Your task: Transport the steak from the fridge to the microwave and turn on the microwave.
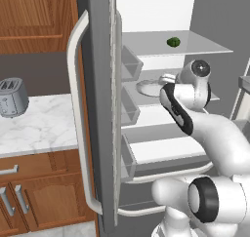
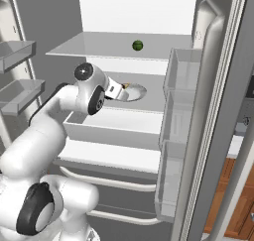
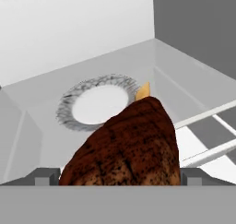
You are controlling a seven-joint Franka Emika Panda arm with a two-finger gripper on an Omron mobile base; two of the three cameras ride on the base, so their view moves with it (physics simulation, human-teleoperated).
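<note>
One rough, dark-brown mottled steak (image 3: 126, 147), rounded and tapering to a point, sits between the two small grey tips of the pincer (image 3: 119, 176), which is closed on it just above a glass shelf (image 3: 184, 75) in the open fridge (image 1: 100, 85). Behind it lies a round white plate (image 3: 99, 103) with a speckled grey rim. An orange tip of the meat shows at its far side, and the fingers are cut off at the frame bottom.
</note>
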